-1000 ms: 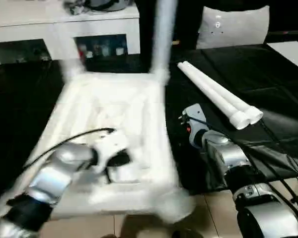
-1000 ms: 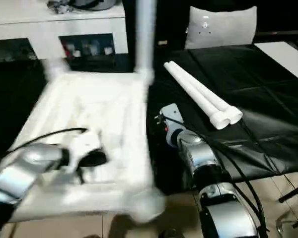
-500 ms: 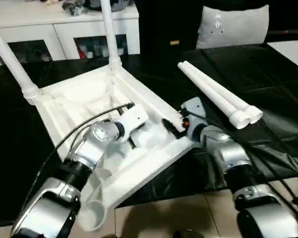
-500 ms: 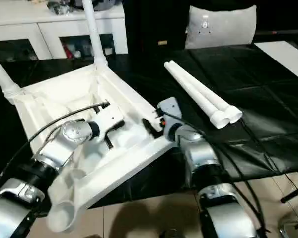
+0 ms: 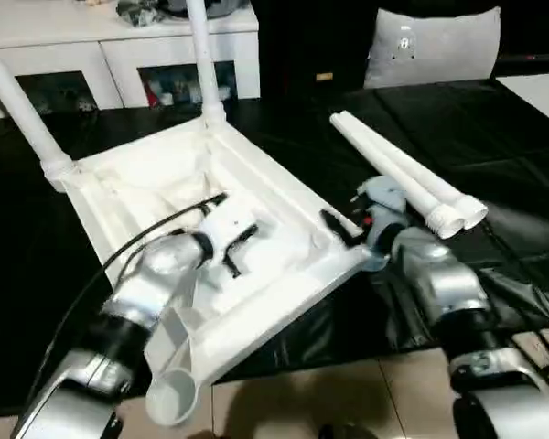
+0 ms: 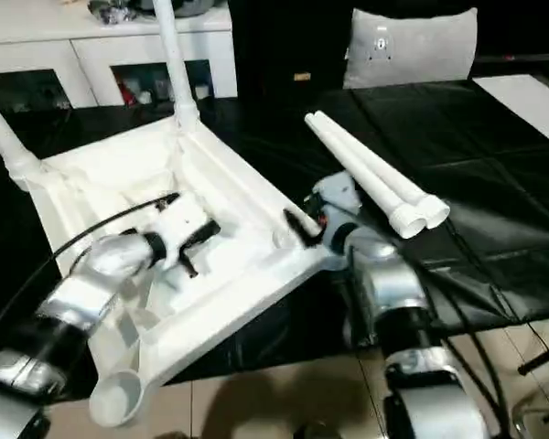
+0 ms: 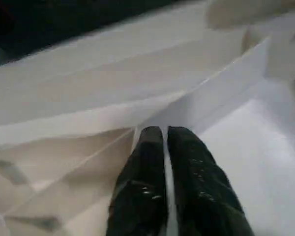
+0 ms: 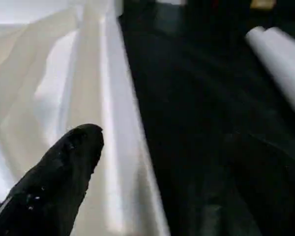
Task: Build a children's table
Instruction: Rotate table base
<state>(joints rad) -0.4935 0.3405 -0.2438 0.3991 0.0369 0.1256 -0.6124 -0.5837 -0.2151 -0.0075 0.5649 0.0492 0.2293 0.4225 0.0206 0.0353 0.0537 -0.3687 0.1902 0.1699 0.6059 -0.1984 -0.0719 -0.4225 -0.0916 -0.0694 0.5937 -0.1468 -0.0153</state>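
We had the table top [image 5: 256,229] upside down on the black cover [image 5: 494,137], two legs [image 5: 201,55] standing in its far sockets. Our left gripper [image 7: 164,135] pinched a rib; the right gripper [image 5: 340,227] touched the right rim, grip unclear. Two loose legs [image 5: 403,174] lay right.

I see a black sheet [image 5: 494,137] covering the worktop. Beyond its far edge stands a white cabinet [image 5: 119,50] with glass-fronted compartments, clutter on top. A grey cushion [image 5: 435,46] sits behind the sheet's far right side. Tiled floor [image 5: 348,402] shows at its near edge.
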